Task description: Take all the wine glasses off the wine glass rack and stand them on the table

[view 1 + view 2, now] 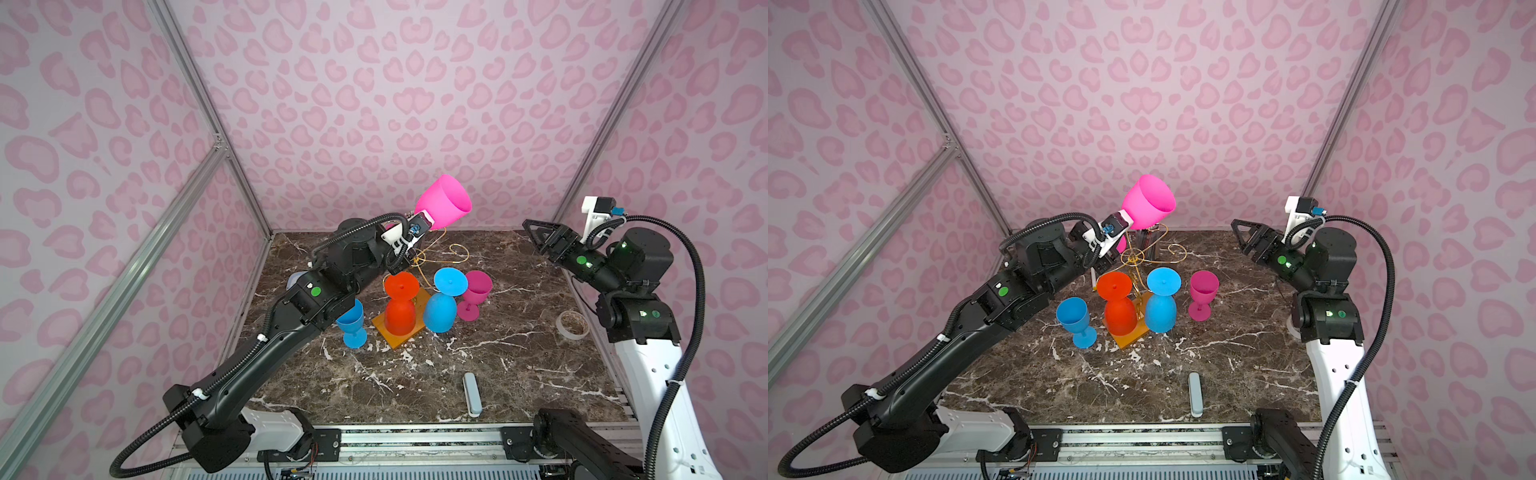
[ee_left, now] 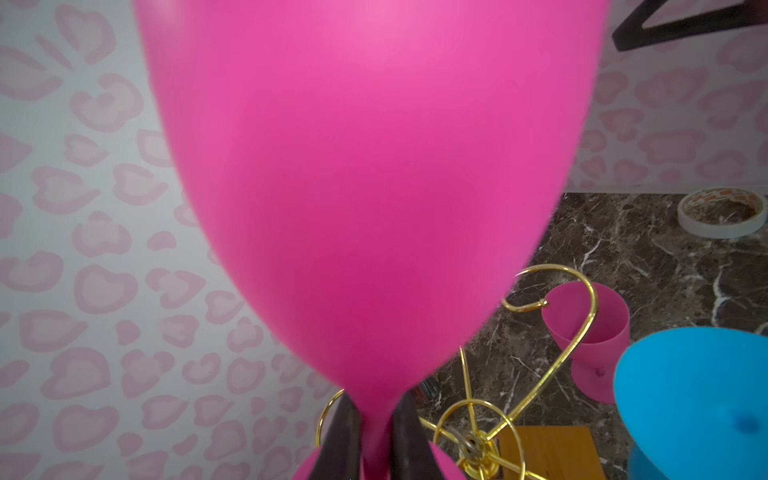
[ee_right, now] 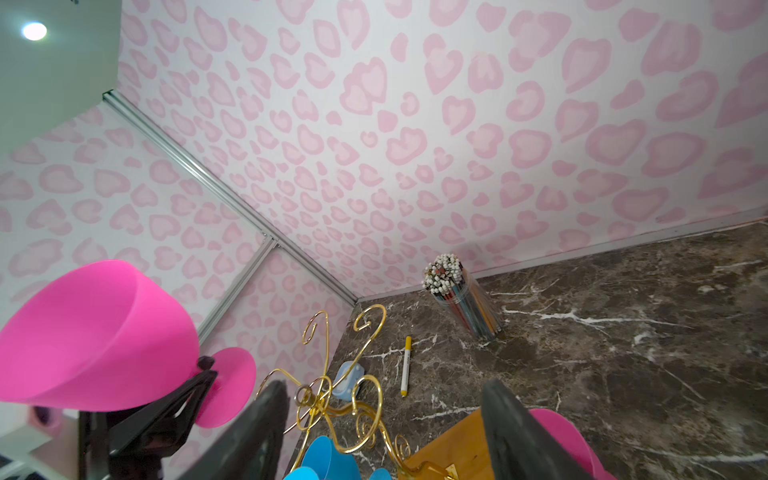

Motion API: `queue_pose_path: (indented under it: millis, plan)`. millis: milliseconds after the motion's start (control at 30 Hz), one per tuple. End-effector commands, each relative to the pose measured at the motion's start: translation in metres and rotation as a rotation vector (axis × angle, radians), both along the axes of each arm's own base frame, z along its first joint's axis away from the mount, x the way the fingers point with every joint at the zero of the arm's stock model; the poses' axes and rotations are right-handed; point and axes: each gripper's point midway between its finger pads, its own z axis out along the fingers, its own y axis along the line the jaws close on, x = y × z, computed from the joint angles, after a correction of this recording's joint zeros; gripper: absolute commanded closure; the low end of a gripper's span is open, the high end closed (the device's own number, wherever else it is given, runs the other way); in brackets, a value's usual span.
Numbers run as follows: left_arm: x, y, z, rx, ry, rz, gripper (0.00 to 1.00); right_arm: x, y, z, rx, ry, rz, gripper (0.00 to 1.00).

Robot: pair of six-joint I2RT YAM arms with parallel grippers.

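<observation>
The dark marble table (image 1: 519, 374) stands between pink spotted walls. Near the front lies a grey case (image 1: 472, 394). Behind it, the wine glass rack (image 1: 397, 338) carries an orange glass (image 1: 400, 309) and a blue glass (image 1: 439, 311) upside down. Above the rack's far side, the left gripper (image 2: 375, 432) is clamped on the stem of the pink wine glass (image 1: 444, 203), tilted in the air. The right gripper (image 3: 384, 388) is empty, jaws apart.
</observation>
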Motion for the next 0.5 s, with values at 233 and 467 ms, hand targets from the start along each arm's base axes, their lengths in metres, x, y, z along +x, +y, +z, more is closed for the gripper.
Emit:
queue_pose_path:
  millis: [233, 467]
  plan:
    - [0.007, 0.001, 0.019, 0.189, -0.232, 0.023, 0.97, -0.013, 0.022, 0.031, 0.155, -0.048, 0.186, 0.5]
    - [0.011, -0.017, 0.014, 0.295, -0.297, -0.012, 0.97, -0.02, 0.048, 0.037, 0.117, -0.046, 0.267, 0.51]
